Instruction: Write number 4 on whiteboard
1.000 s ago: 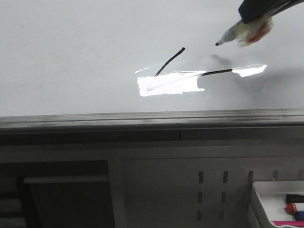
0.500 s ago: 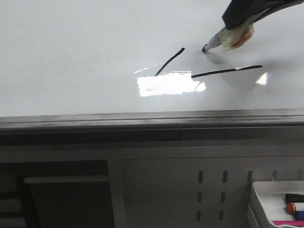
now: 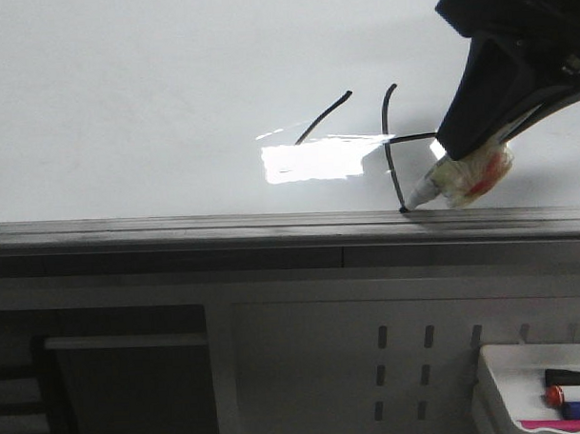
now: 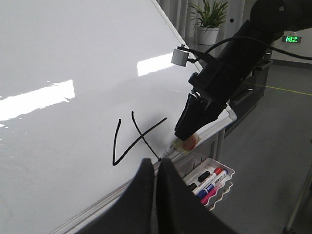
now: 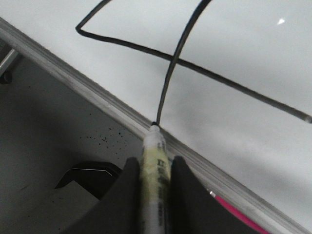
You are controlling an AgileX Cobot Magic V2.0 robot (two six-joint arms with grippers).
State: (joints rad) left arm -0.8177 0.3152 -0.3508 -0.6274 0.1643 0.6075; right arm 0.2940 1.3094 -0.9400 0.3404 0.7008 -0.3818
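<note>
The whiteboard (image 3: 124,108) fills the upper front view, its grey edge rail (image 3: 176,230) nearest me. On it is the number 4 (image 3: 386,142): a slanted stroke, a horizontal line and a long vertical line. My right gripper (image 3: 471,161) is shut on a white marker pen (image 3: 432,188) whose black tip touches the board at the vertical line's lower end, just above the rail. The right wrist view shows the pen (image 5: 155,165) clamped between both fingers, with the number 4 (image 5: 175,61) beyond its tip. My left gripper (image 4: 156,163) is shut and empty, held back well away from the number 4 (image 4: 131,141).
A small white tray (image 3: 495,362) with several markers (image 3: 573,395) hangs below the board at the right, also seen as the tray (image 4: 230,171) in the left wrist view. A perforated panel (image 3: 410,365) sits under the rail. A potted plant (image 4: 209,19) stands far behind.
The right gripper swept the marker from above the horizontal line down to the edge rail. It left a long vertical stroke crossing that line.
</note>
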